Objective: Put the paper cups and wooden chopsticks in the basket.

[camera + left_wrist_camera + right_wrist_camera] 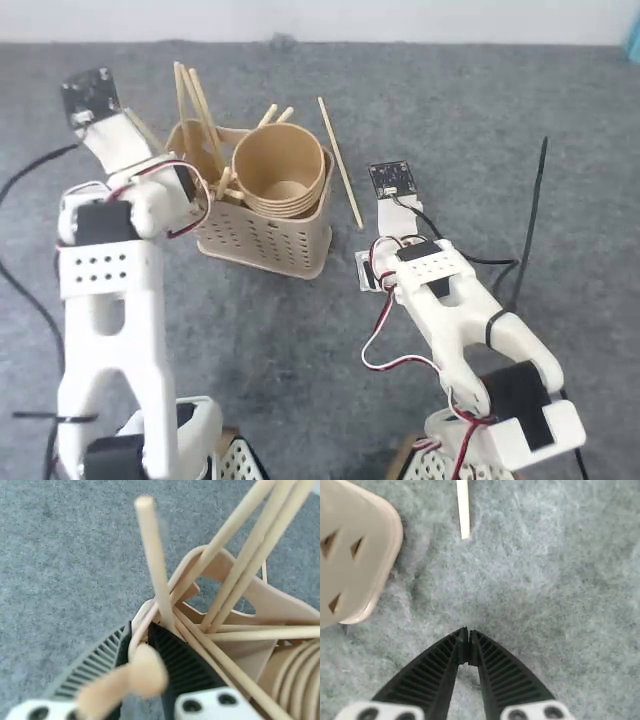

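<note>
Loose cables (533, 210) on grey felt (470, 110) suggest a lab

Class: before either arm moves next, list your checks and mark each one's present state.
1. The paper cups sit in the basket: ok.
2. All chopsticks are in: not ok; the loose chopstick lies on the carpet beside the basket.
3. The right gripper is empty: ok, fingers shut.
4. The left gripper is free: not ok, shut on the held chopstick.
5. Its lower end inside the basket: cannot tell.

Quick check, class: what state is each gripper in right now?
Left gripper: closed on a wooden chopstick at the basket.
Right gripper: closed, holding nothing.
</note>
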